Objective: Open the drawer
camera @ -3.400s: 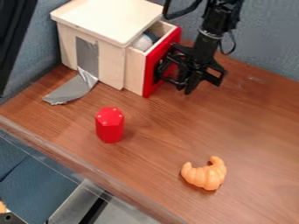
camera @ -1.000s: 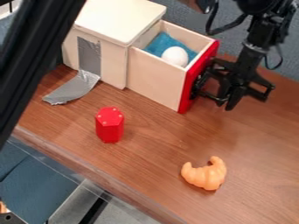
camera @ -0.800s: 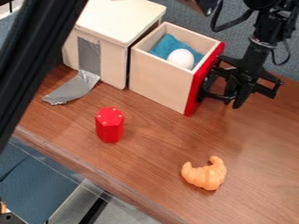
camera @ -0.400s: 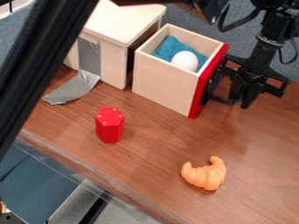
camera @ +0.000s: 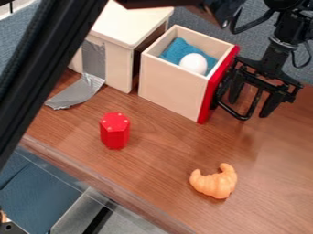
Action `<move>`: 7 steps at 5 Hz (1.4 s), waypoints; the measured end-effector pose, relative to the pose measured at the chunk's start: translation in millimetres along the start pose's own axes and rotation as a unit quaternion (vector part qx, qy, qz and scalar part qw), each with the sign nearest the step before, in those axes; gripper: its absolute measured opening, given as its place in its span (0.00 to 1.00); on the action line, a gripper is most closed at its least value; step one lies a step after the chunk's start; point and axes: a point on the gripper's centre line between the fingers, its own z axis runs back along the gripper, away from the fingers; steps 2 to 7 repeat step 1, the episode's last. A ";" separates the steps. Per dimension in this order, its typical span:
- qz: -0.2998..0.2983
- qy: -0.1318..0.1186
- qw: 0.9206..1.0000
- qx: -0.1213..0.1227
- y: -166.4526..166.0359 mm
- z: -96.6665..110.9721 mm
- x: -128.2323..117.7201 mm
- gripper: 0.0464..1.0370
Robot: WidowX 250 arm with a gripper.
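Beside the cabinet (camera: 118, 66), drawer (camera: 168, 89) out; opening looks done. Hand (camera: 249, 109) spread wide around handle (camera: 242, 117), gripping nothing. Next: back off without nudging drawer.

cabinet (camera: 131, 25): left side behind black bar (camera: 45, 68) | drawer (camera: 168, 89): floor hidden | arm (camera: 283, 41): cut by top edge

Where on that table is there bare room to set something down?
There is bare table between the red block and the croissant, and right of the croissant. It's crowded at the front of the drawer, where the gripper is, and beside the cabinet, where tape lies.
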 end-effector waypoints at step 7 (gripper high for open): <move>-0.006 0.015 1.000 0.003 1.0 -11.4 -5.8 0.97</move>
